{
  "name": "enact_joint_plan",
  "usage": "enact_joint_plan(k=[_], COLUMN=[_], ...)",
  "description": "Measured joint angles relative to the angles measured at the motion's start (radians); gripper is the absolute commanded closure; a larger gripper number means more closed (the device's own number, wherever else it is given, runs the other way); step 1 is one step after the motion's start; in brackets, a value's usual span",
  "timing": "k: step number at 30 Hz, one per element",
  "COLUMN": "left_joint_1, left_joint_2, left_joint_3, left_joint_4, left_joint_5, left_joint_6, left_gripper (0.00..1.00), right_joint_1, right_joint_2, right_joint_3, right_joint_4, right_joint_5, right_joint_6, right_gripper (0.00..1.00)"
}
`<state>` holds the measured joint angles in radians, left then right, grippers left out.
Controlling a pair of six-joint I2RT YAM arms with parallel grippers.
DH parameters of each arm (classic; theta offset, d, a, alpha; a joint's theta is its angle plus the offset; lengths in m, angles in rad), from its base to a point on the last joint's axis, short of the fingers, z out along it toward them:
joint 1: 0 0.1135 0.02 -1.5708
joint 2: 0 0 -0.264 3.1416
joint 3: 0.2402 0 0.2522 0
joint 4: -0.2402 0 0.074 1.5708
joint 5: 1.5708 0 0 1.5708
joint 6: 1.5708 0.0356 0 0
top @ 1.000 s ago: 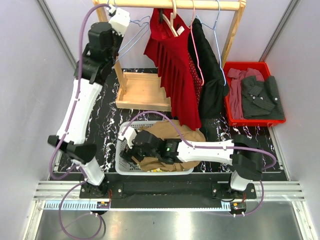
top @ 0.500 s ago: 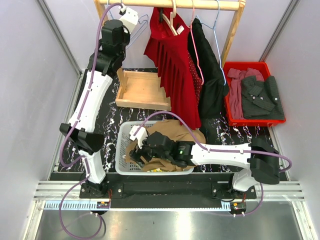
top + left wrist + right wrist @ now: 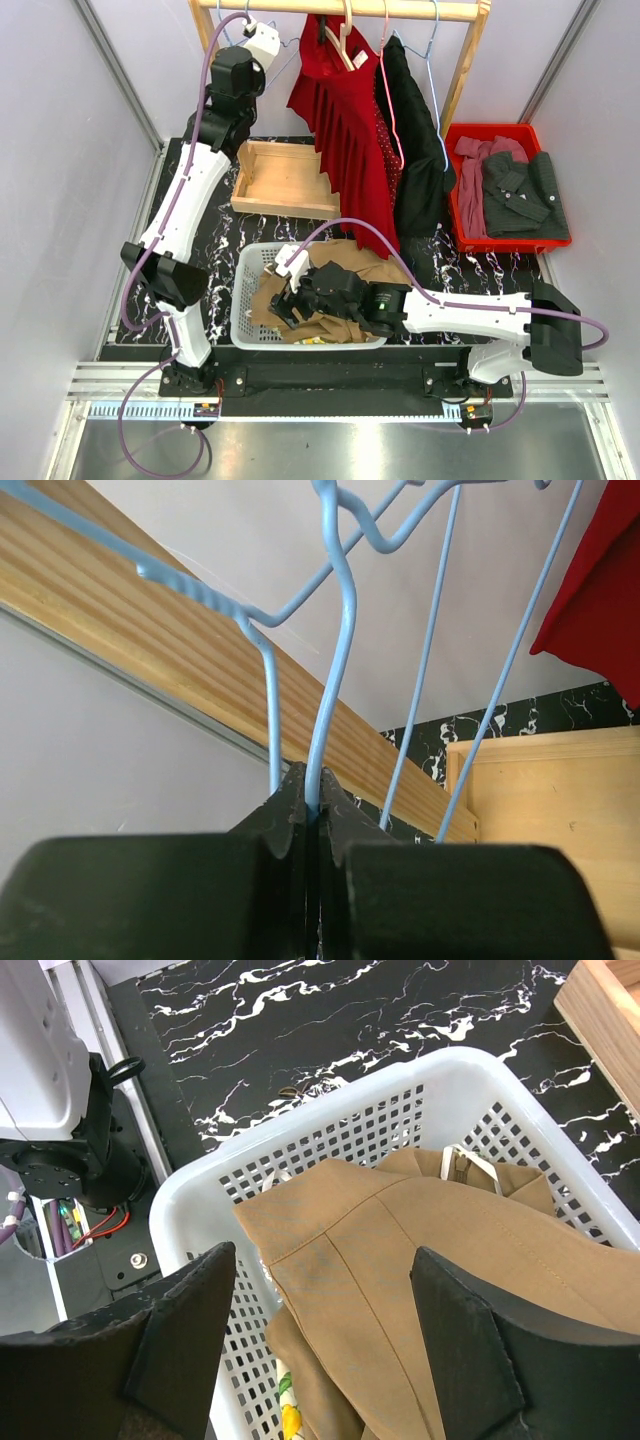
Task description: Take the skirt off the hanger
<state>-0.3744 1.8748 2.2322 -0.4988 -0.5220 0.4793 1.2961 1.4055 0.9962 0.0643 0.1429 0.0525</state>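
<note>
Right gripper (image 3: 322, 1270) is seen spread wide, nothing held between its fingers (image 3: 185, 1335) – it hangs just above the tan skirt (image 3: 430, 1250). The skirt is heaped in the white basket (image 3: 300, 1110) at the near edge of the table, one corner draped over the rim. It lies straight below the fingers, with its seam running down into the gap in the wrist view. The right arm is clearly the nearer one. The skirt is judged to be off its hanger already.

Further back and higher, the left gripper (image 3: 312, 802) is clamped on the blue wire hanger (image 3: 335, 670), up beside the wooden rack (image 3: 400, 10). The hanger looks bare (as far as it can be seen) and is well apart from the skirt.

Views differ: the open right fingers are made plain only from the right wrist – overhead, the arm covers much of the basket. The pinch on the wire can be read only from the left wrist. The rack with the red dress (image 3: 345, 140) is laid out only overhead.
</note>
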Motion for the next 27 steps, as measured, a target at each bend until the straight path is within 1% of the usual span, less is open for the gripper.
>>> enact_joint_plan(k=[2, 3, 4, 5, 6, 7, 8, 9, 10, 13, 16, 19, 22, 24, 25, 27], left_joint_1=[0.002, 0.003, 0.003, 0.003, 0.003, 0.003, 0.003, 0.004, 0.004, 0.004, 0.003, 0.003, 0.0, -0.002, -0.004, -0.007], left_joint_2=[0.0, -0.001, -0.007, -0.018, -0.031, -0.046, -0.063, -0.081, -0.1, -0.147, -0.213, -0.301, -0.417, -0.491, -0.534, -0.615], left_joint_3=[-0.001, -0.004, -0.019, -0.042, -0.065, -0.091, -0.119, -0.148, -0.173, -0.214, -0.232, -0.236, -0.246, -0.253, -0.264, -0.282], left_joint_4=[0.001, 0.002, 0.011, 0.019, 0.026, 0.024, 0.021, 0.022, 0.016, 0.008, -0.004, -0.008, -0.02, -0.024, -0.025, -0.038], left_joint_5=[-0.002, -0.001, -0.001, -0.001, -0.001, 0.001, 0.002, 0.002, 0.006, 0.007, 0.012, 0.022, 0.037, 0.053, 0.066, 0.089], left_joint_6=[-0.002, -0.003, -0.007, -0.01, -0.012, -0.013, -0.019, -0.023, -0.026, -0.035, -0.044, -0.058, -0.077, -0.093, -0.106, -0.131], left_gripper=[1.0, 0.97, 0.88, 0.55, 0.45, 0.38, 0.19, 0.03, 0.01, 0.01, 0.01, 0.01, 0.01, 0.01, 0.01, 0.01], right_joint_1=[0.0, 0.0, 0.0, 0.0, 0.0, 0.0, 0.0, 0.0, 0.0, -0.005, -0.028, -0.08, -0.153, -0.205, -0.224, -0.272], right_joint_2=[-0.003, -0.003, -0.003, -0.004, -0.006, -0.01, -0.015, -0.019, -0.027, -0.05, -0.078, -0.106, -0.11, -0.094, -0.079, -0.006], right_joint_3=[-0.003, -0.003, -0.004, -0.004, -0.004, -0.004, -0.004, -0.003, -0.001, 0.026, 0.095, 0.203, 0.355, 0.487, 0.56, 0.769], right_joint_4=[-0.001, -0.001, -0.001, -0.001, -0.002, -0.005, -0.01, -0.016, -0.031, -0.09, -0.145, -0.196, -0.241, -0.269, -0.29, -0.3], right_joint_5=[0.006, 0.01, 0.016, 0.022, 0.028, 0.035, 0.045, 0.056, 0.077, 0.122, 0.156, 0.185, 0.203, 0.208, 0.209, 0.213], right_joint_6=[0.002, 0.002, 0.002, 0.002, 0.001, -0.001, -0.005, -0.009, -0.022, -0.06, -0.098, -0.127, -0.155, -0.182, -0.193, -0.23], right_gripper=[0.21, 0.2, 0.2, 0.18, 0.17, 0.15, 0.12, 0.11, 0.1, 0.09, 0.08, 0.08, 0.09, 0.09, 0.09, 0.09])
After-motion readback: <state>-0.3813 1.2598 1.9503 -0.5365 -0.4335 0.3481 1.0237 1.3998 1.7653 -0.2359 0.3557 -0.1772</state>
